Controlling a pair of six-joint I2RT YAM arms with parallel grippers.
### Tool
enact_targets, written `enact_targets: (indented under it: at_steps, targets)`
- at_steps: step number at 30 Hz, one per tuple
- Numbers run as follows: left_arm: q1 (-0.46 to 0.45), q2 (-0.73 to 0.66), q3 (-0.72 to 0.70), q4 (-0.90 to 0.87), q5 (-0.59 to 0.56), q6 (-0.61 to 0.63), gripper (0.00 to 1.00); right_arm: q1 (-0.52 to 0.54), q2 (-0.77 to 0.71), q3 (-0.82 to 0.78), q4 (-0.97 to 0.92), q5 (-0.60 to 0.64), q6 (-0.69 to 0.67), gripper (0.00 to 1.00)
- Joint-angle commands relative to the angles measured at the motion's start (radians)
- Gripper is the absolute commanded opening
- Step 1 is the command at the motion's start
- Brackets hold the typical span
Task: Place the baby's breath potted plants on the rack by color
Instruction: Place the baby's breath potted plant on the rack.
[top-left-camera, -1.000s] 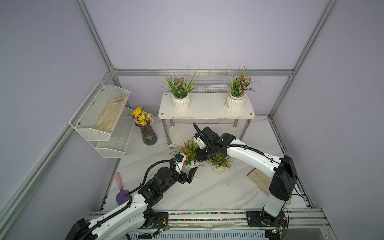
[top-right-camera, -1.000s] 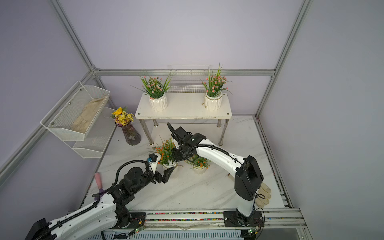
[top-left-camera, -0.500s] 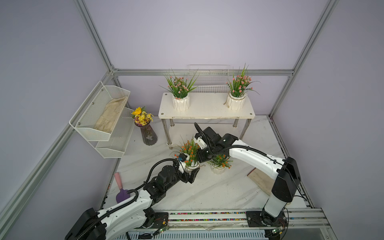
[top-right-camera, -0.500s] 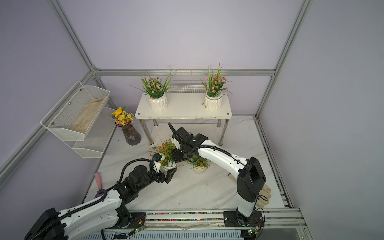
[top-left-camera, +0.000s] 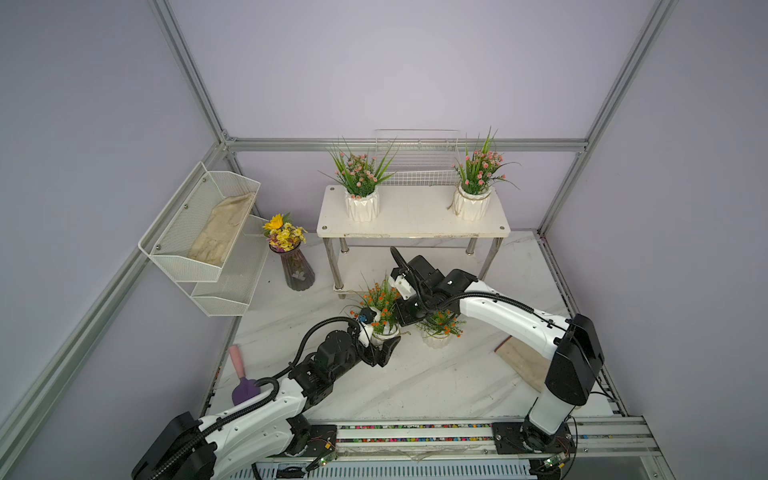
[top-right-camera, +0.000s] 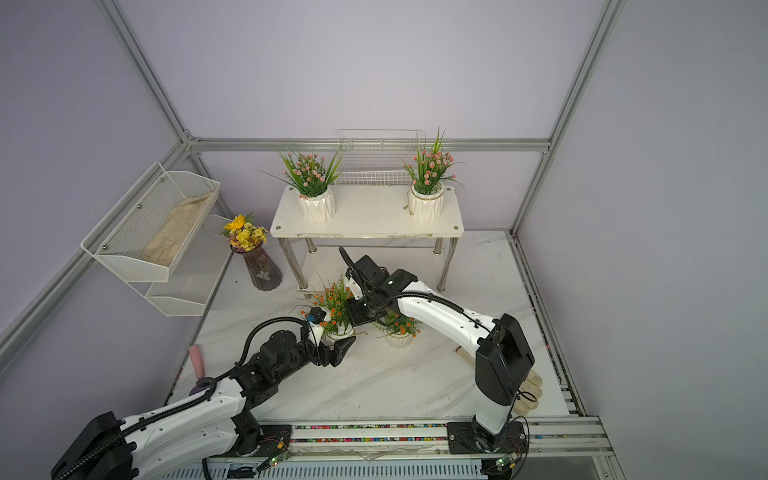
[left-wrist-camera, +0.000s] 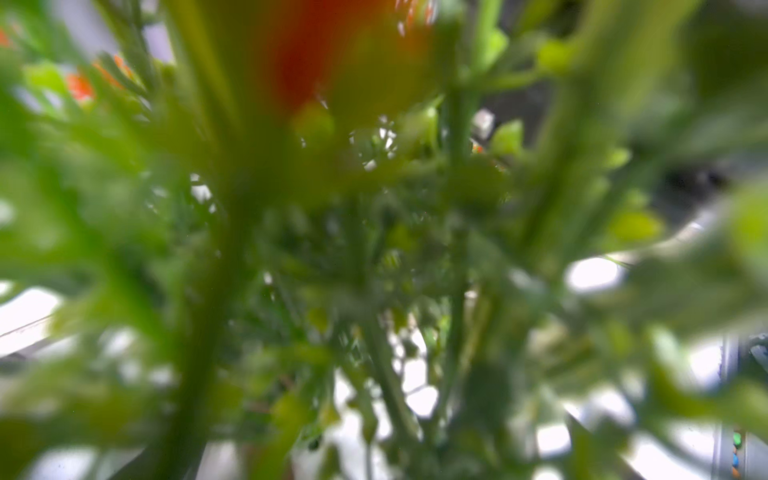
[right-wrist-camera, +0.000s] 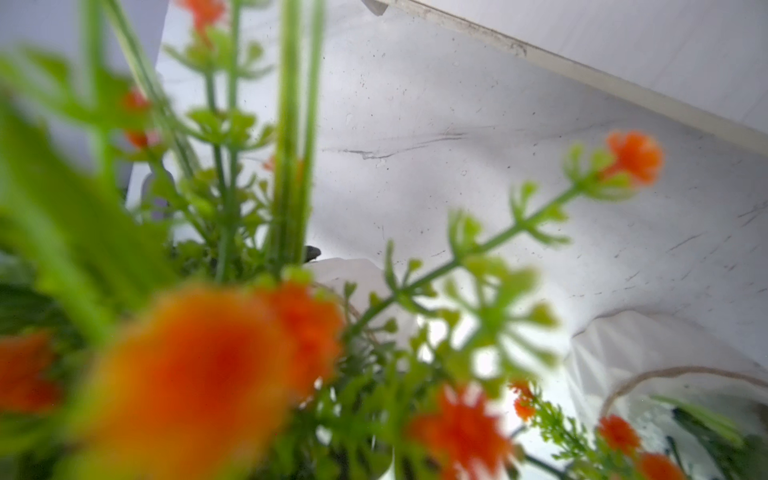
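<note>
Orange-flowered plants upright, long axis vertical, on marble floor just in front of rack. Pink-flowered plants upright at either end of its top board. Jaws of left gripper spread wide, straddling pot of the orange plant nearer the vase; contact not discernible. Opening of right gripper hidden in foliage, not discernible. Since one second ago: left gripper advanced around pot; plants unmoved.

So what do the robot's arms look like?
Both the left arm and right arm have smooth white tube-shaped shells with chunky black joints. A black ribbed cable loops along each. The left gripper has black wedge-shaped fingers.
</note>
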Motion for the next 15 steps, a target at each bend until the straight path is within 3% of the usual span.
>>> enact_targets:
  at_steps: [1, 4, 10, 15]
  targets:
    - [-0.003, -0.016, 0.024, 0.081, -0.051, -0.014, 0.34, 0.006, -0.08, 0.011, 0.069, -0.001, 0.002, 0.29]
    - [-0.002, -0.008, 0.032, 0.082, -0.083, -0.021, 0.28, 0.006, -0.098, 0.013, 0.059, 0.033, 0.002, 0.38]
    - [-0.004, 0.008, 0.029, 0.17, -0.159, -0.011, 0.26, -0.013, -0.167, -0.005, 0.041, 0.1, 0.015, 0.38]
    - [-0.002, 0.094, 0.078, 0.232, -0.281, 0.001, 0.25, -0.042, -0.312, -0.059, 0.037, 0.175, 0.039, 0.41]
